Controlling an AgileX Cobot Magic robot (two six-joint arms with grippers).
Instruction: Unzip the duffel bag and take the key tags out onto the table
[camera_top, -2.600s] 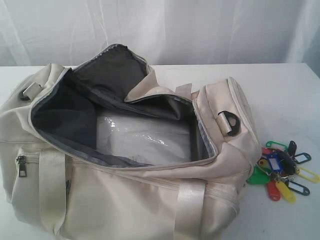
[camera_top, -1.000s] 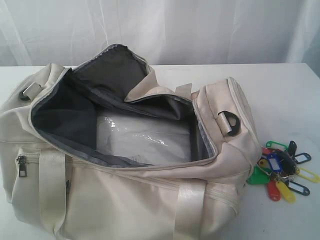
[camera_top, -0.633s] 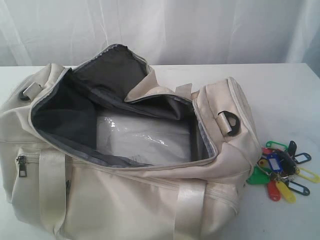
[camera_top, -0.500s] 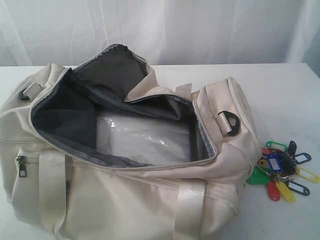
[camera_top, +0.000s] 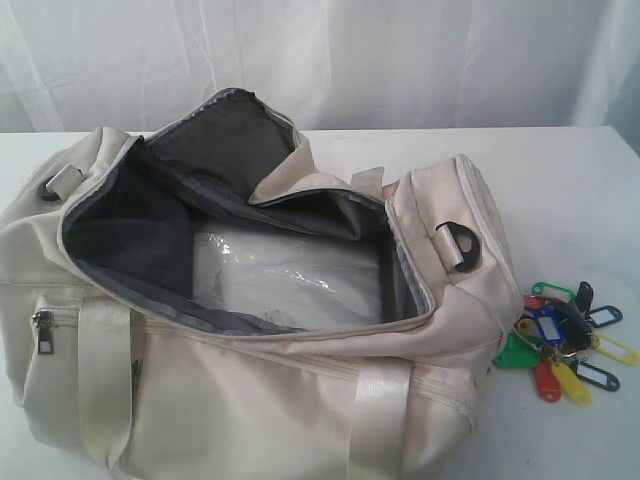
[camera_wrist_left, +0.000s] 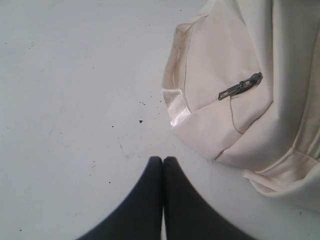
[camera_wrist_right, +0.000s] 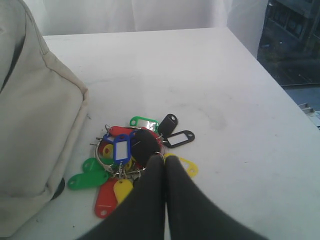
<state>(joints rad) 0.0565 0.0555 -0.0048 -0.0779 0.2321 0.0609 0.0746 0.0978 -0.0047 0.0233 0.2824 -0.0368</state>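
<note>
The duffel bag was laid left-to-right, mouth upward. The left tool and right tool, pressed together, were shown only in wrist views.

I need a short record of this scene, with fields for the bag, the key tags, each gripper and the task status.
duffel bag: lies on the table, main zipper open, clear plastic visible inside
key tags: out on the table, close beside the bag's end
left gripper: shut, empty, above bare table near the bag
right gripper: shut, empty, near the key tags
task status: looks done
</note>
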